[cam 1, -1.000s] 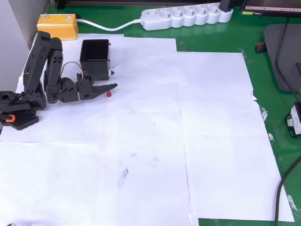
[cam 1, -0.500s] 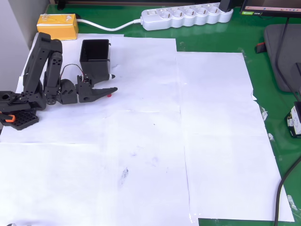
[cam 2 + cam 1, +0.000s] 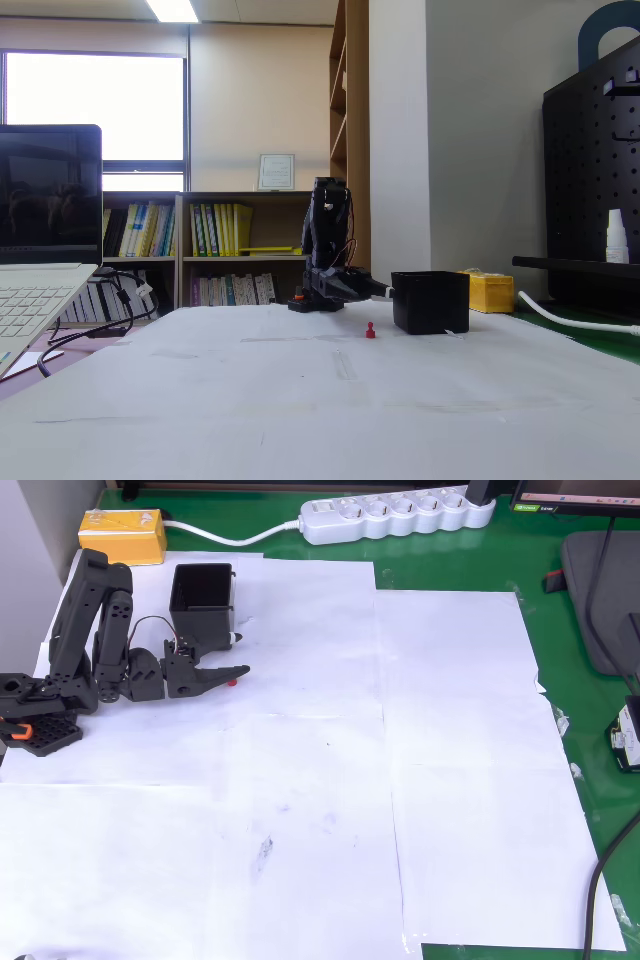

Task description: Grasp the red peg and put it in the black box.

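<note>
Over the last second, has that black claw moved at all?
Yes. In the overhead view the gripper has slid slightly down the picture, away from the black box, so its lower finger now covers more of the red peg.

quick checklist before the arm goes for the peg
1. Red peg upright on the paper: ok.
2. Peg outside the black box: ok, not yet placed.
3. Gripper at the peg: ok, tip right beside it in the overhead view.
4. Gripper state: cannot tell.
5. Peg held: no; in the fixed view it stands on the paper.
6. Box open side up: ok.
</note>
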Motion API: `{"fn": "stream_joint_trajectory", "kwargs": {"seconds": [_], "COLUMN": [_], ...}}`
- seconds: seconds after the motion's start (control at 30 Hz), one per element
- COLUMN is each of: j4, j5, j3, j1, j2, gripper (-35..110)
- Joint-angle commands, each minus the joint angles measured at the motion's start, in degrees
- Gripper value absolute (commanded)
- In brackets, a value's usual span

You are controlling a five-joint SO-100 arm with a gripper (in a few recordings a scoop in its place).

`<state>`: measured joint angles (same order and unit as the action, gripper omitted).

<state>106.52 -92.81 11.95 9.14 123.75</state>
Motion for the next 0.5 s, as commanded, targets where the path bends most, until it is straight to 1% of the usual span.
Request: {"fn": "stream_joint_trajectory", "kwargs": {"seconds": [0.0,0.47], "j4": [1.3,1.3], "j5": [0.8,0.5], "j3": [0.1,0.9], "j1": [0.7,0.9], "j2": [-2.4,-0.6], "gripper": [28,28]}}
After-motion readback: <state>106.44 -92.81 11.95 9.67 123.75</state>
